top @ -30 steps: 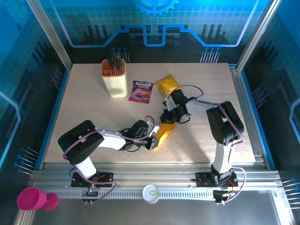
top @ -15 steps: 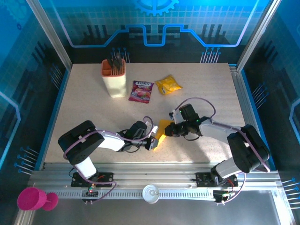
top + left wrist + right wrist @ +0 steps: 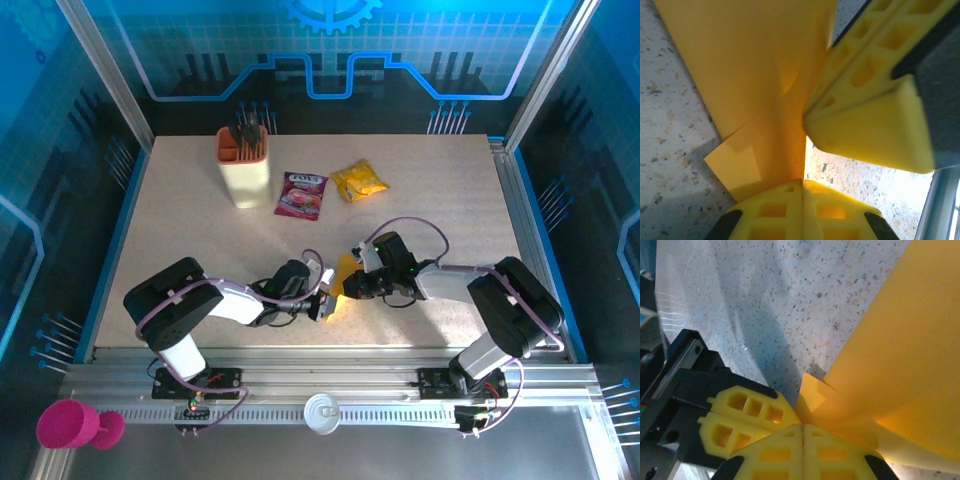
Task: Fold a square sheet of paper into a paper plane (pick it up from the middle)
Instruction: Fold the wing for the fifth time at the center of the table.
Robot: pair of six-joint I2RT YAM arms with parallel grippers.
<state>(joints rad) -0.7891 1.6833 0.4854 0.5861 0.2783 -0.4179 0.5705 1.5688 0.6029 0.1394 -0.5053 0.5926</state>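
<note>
Fingertips of my left end effector [image 3: 802, 184] are pressed flat together, with the near end of the sheet of paper [image 3: 755, 75] nipped in their seam. My right end effector [image 3: 802, 429] is closed on the same sheet, and its yellow pads come in almost tip to tip against mine. The sheet is creased narrower than square, and a small folded corner pokes out beside the pinch. I cannot tell whether it lies on the surface [image 3: 200, 220] or just above it. It sits well apart from the beige holder [image 3: 245, 175], to the holder's right and nearer my bases.

I judge the sheet very light, thin and limp. It should keep a crease once pressed, but it would crumple or tear if my two pinches pull against each other. It looks smooth, so a shallow nip on a single edge may slip. The doubled layers along the middle fold seem the safest place to hold.
</note>
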